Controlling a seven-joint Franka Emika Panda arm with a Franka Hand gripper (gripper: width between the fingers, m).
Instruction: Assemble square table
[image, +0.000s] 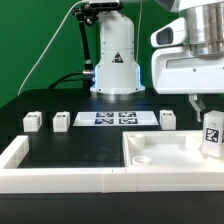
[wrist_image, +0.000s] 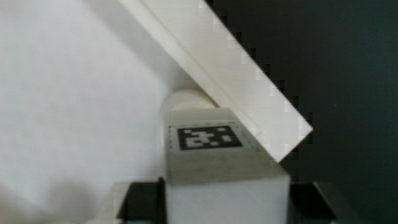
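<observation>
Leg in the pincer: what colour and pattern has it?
White leg, black-and-white square tag; clearest in wrist view.

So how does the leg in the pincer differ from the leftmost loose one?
The held leg is clamped upright in the pincer, at the slab; the loose leg at the exterior view's left sits free on the table, away from the slab. Both are white, tagged.

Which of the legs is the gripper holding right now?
The tagged leg in the gripper, over the square tabletop at the exterior view's right; the other three legs lie loose on the black table.
</observation>
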